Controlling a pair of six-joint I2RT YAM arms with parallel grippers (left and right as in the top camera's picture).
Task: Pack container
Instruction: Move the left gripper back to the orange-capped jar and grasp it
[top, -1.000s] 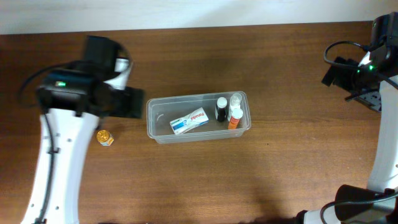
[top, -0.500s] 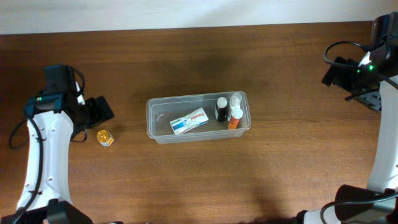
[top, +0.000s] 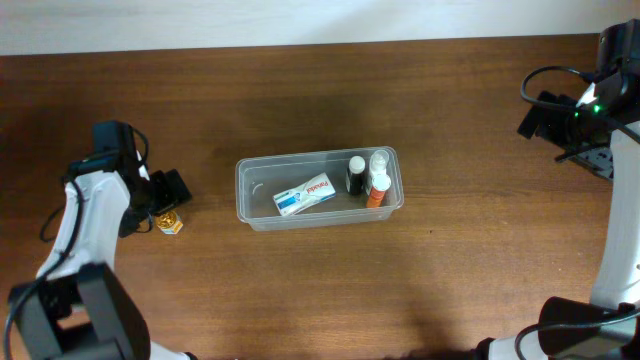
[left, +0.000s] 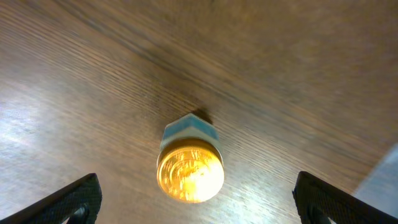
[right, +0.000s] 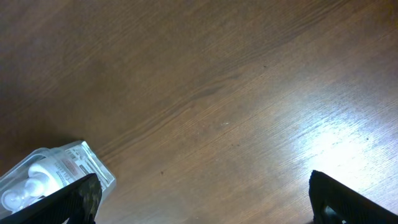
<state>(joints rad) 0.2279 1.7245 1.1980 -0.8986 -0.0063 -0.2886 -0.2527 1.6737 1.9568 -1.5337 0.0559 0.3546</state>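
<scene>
The clear plastic container (top: 250, 190) stands mid-table and holds a white and blue box (top: 305, 194), a black bottle (top: 356, 175), a white bottle (top: 379, 160) and an orange bottle (top: 376, 190). A small orange-capped jar (top: 169, 220) lies on the table left of the container; in the left wrist view the jar (left: 189, 166) sits between my open fingers. My left gripper (top: 172, 195) is open and low over the jar, empty. My right gripper (top: 532, 115) is open and empty at the far right; its wrist view catches the container's corner (right: 84, 158).
The brown wooden table (top: 320, 290) has a pale wall strip along its far edge (top: 300, 20). A grey fixture with cables (top: 600, 160) sits at the right edge by the right arm.
My left arm has swung from beside the container's left end outward and down to the jar at the left. The right arm and the container's contents have not moved.
</scene>
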